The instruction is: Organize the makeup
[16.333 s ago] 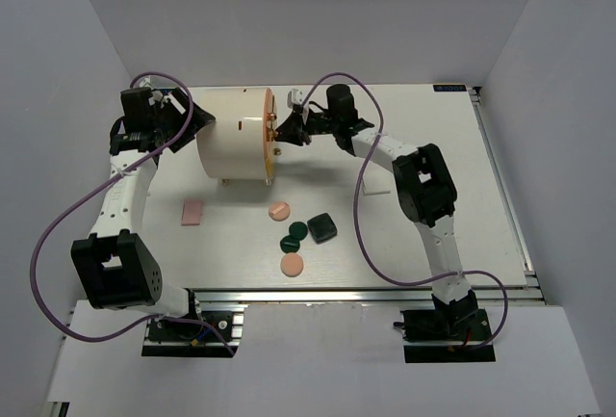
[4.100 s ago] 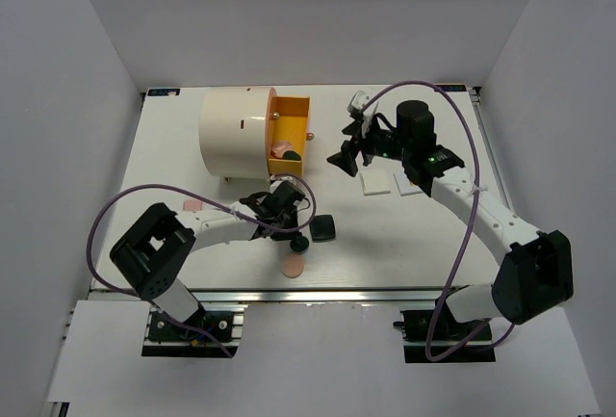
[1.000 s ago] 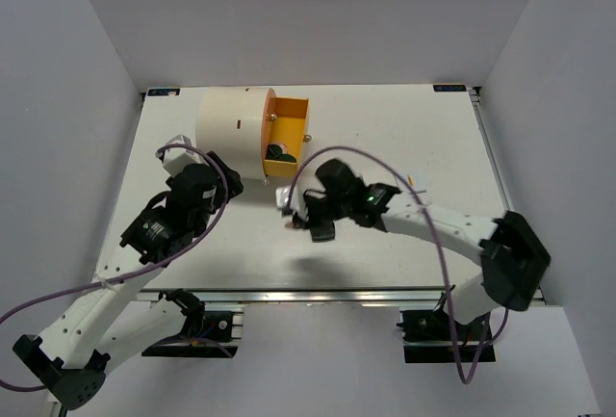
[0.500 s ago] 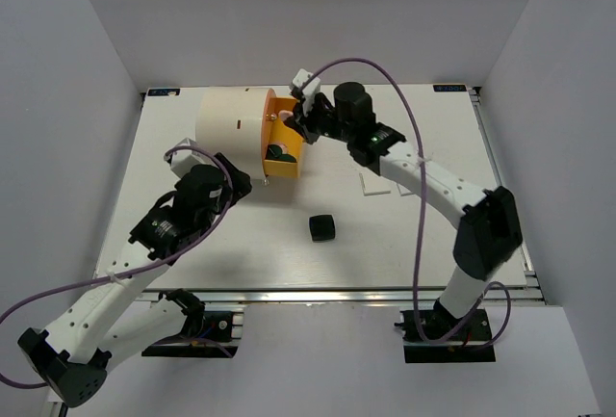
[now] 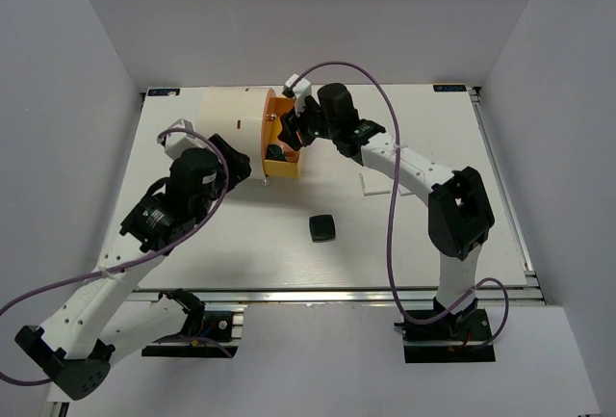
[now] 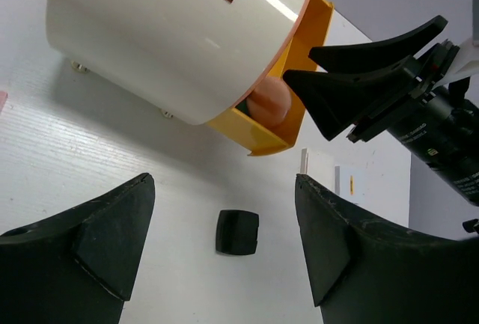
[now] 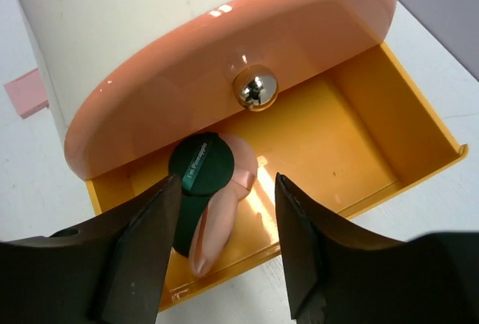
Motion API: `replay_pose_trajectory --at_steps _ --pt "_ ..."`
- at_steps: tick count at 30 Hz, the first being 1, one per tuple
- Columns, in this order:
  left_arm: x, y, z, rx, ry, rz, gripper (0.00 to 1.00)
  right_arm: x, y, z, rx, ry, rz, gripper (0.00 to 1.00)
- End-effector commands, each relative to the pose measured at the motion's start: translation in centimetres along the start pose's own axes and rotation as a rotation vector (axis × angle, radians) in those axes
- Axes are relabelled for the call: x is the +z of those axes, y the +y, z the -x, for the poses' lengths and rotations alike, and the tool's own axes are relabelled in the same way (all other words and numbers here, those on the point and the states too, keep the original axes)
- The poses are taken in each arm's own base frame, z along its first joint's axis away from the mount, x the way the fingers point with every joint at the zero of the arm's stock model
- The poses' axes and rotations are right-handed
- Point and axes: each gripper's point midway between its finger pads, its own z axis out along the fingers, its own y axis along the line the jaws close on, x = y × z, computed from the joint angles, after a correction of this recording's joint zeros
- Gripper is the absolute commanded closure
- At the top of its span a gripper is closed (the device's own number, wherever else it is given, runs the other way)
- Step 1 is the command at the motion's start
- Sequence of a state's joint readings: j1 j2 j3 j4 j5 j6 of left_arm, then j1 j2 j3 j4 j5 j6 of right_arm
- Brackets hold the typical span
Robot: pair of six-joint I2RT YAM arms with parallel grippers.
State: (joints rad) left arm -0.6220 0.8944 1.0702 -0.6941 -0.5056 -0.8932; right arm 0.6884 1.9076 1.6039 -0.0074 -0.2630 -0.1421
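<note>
The orange drawer (image 7: pixel 352 137) of the cream cylinder (image 5: pixel 229 128) stands pulled out. In it lie a dark green disc (image 7: pixel 200 163) and peach discs (image 7: pixel 217 227), one leaning on edge. My right gripper (image 7: pixel 224 245) hovers open just above them, holding nothing; the top view shows it (image 5: pixel 289 133) over the drawer (image 5: pixel 281 152). A dark square compact (image 5: pixel 321 228) lies on the table, and through the left wrist camera it (image 6: pixel 237 232) sits below my open left gripper (image 6: pixel 224 245). That left gripper (image 5: pixel 241 162) is beside the cylinder's near side. White tiles (image 5: pixel 375 183) lie to the right.
A pink pad (image 7: pixel 26 88) lies on the table left of the cylinder. A gold knob (image 7: pixel 254 88) sticks out of the cylinder's orange front above the drawer. The table's metal rail (image 5: pixel 337 292) runs along the near edge.
My right gripper went from the table's middle up to the drawer and opened, leaving a peach disc inside. The left arm shifted slightly toward the cylinder, its jaws still open.
</note>
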Motion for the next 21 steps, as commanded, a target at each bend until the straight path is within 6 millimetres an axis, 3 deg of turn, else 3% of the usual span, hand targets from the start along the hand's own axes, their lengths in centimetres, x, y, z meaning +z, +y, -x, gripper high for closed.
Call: replay_pose_trajectory --at_steps 1,6,7,8,9,10,11,12,13,15,17,18,19,21 --pt "-0.1 -1.1 2.4 0.028 -0.043 0.016 0.15 -0.3 -0.9 3.3 -0.032 -0.070 -0.023 0.40" --pt "1.5 -1.4 5.1 0.102 -0.037 0.099 0.15 -2.9 -1.8 6.8 -0.058 -0.147 -0.026 0.42" --pt "2.2 -2.3 5.6 0.108 -0.022 0.094 0.16 -3.6 -2.5 7.5 -0.057 -0.171 -0.042 0.65" --pt "2.7 -2.3 6.3 0.108 -0.018 0.094 0.17 -4.3 -3.0 7.9 -0.060 -0.186 -0.055 0.65" --pt "3.5 -1.4 7.6 0.106 -0.026 0.122 0.20 -5.1 -3.4 7.8 -0.050 -0.190 -0.081 0.97" --pt "3.8 -1.7 8.7 0.093 -0.030 0.109 0.26 -5.6 -4.4 7.5 -0.036 -0.191 -0.115 1.00" --pt "4.9 -1.9 8.6 0.085 0.014 0.083 0.43 -6.0 -5.1 7.1 -0.012 -0.185 -0.140 1.00" --pt "5.5 -0.7 10.1 0.055 -0.005 0.104 0.53 -6.1 -5.5 5.5 0.060 -0.158 -0.147 1.00" --pt "6.0 -0.9 11.2 0.031 -0.022 0.082 0.59 -6.5 -6.6 4.3 0.105 -0.137 -0.168 1.00" --pt "6.6 0.2 13.0 -0.035 -0.035 0.067 0.62 -6.8 -7.4 2.1 0.188 -0.093 -0.192 1.00" --pt "7.2 1.2 14.2 -0.078 -0.052 0.077 0.56 -7.0 -8.6 -0.6 0.215 -0.037 -0.265 1.00" --pt "7.5 2.4 15.0 -0.099 -0.064 0.099 0.44 -7.0 -8.8 -1.6 0.223 -0.012 -0.282 1.00" --pt "7.7 2.4 15.3 -0.105 -0.075 0.088 0.39 -7.0 -9.0 -2.4 0.227 0.007 -0.294 1.00" --pt "8.7 4.8 15.8 -0.131 -0.083 0.124 0.30 -6.4 -9.3 -4.3 0.249 0.062 -0.309 1.00"
